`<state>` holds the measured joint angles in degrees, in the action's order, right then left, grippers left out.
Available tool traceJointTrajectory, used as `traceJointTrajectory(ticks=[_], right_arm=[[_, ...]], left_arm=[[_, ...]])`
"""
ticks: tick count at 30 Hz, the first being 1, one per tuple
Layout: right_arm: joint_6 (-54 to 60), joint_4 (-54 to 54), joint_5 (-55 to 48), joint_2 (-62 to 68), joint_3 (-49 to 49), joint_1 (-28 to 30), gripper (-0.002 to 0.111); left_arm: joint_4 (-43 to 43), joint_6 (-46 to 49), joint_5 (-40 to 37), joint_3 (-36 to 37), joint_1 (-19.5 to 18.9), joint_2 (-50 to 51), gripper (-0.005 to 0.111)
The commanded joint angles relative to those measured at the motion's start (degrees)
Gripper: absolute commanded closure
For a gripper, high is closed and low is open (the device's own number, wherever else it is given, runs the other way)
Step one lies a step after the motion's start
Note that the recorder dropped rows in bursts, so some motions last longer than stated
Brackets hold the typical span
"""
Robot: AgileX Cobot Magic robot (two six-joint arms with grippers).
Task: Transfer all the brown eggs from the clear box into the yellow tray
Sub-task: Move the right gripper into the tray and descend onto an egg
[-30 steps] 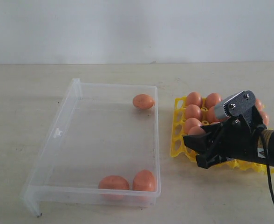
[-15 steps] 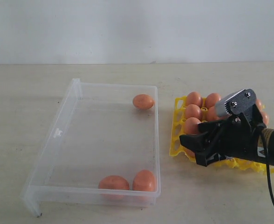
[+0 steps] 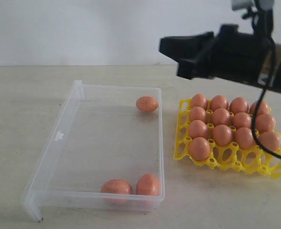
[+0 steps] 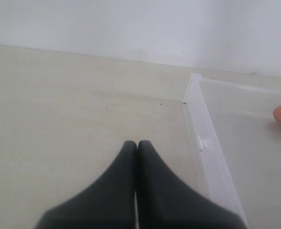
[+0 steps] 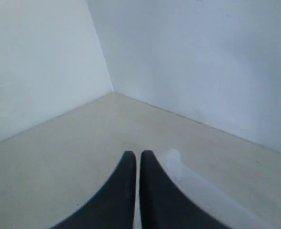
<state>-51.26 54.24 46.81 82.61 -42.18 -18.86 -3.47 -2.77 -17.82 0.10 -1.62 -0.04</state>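
Clear box (image 3: 59, 136): three brown eggs (image 3: 146, 104), one in the 1 o'clock corner, two at 5 o'clock against the near wall; middle open. Yellow tray (image 3: 180, 143): thirteen. Right end effector (image 3: 165, 46) and left end effector (image 4: 136, 144) closed, empty.

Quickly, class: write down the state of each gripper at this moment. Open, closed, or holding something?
Left gripper: closed, holding nothing.
Right gripper: closed, holding nothing.
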Motion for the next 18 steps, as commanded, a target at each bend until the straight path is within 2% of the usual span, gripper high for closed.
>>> traceJointTrajectory(ticks=[1, 3, 5, 7, 8, 10, 13, 15, 18], right_arm=[[-1.2, 11.4, -23.9, -0.4, -12.2, -12.8, 0.108], [-0.9, 13.2, -43.9, 1.2, -17.7, -19.3, 0.108], [1.1, 12.3, -62.4, 4.1, -23.0, -23.5, 0.109], [9.8, 2.5, -77.0, 7.9, -28.9, -24.9, 0.109], [19.0, -4.5, -81.9, 9.4, -31.5, -24.9, 0.109], [42.4, -25.1, -92.0, 13.6, -39.4, -24.0, 0.109], [67.5, -49.4, -109.2, 20.2, -51.0, -22.7, 0.109], [75.6, -57.4, -116.8, 24.1, -57.5, -22.8, 0.109], [81.1, -63.1, -116.8, 28.9, -61.9, -23.4, 0.109]], left_arm=[[-0.1, 0.0, 0.4, -0.1, 0.2, 0.0, 0.111], [-0.1, 0.0, 0.4, -0.1, 0.2, 0.0, 0.111], [-0.1, 0.0, 0.4, -0.1, 0.2, 0.0, 0.111], [-0.1, 0.0, 0.4, -0.1, 0.2, 0.0, 0.111], [-0.1, 0.0, 0.4, -0.1, 0.2, 0.0, 0.111], [-0.1, 0.0, 0.4, -0.1, 0.2, 0.0, 0.111], [-0.1, 0.0, 0.4, -0.1, 0.2, 0.0, 0.111], [-0.1, 0.0, 0.4, -0.1, 0.2, 0.0, 0.111], [-0.1, 0.0, 0.4, -0.1, 0.2, 0.0, 0.111]])
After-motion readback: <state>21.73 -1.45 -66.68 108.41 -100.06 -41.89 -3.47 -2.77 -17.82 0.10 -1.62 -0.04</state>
